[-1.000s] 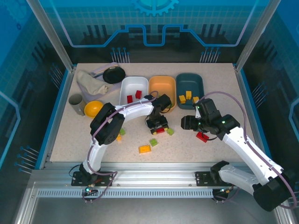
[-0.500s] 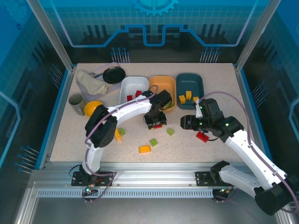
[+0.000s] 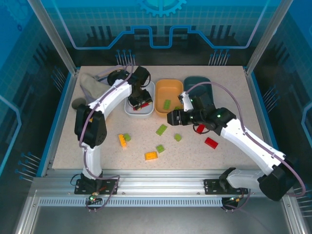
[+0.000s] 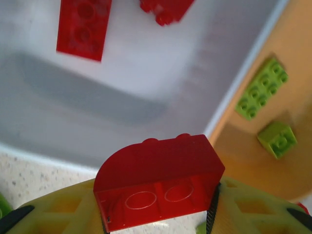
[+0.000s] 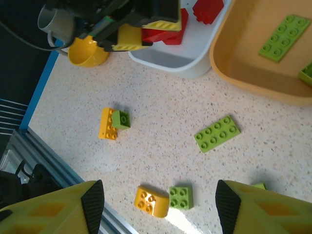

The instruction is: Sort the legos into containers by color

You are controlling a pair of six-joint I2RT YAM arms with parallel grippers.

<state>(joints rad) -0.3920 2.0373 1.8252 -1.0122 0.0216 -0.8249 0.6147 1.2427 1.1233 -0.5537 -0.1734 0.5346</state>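
Left hand [image 3: 140, 103] with red lego [image 4: 158, 187], now above white tray [image 4: 146, 97].

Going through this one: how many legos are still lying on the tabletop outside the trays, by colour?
Green legos: 4
Yellow-orange legos: 2
Red legos: 2
Total: 8
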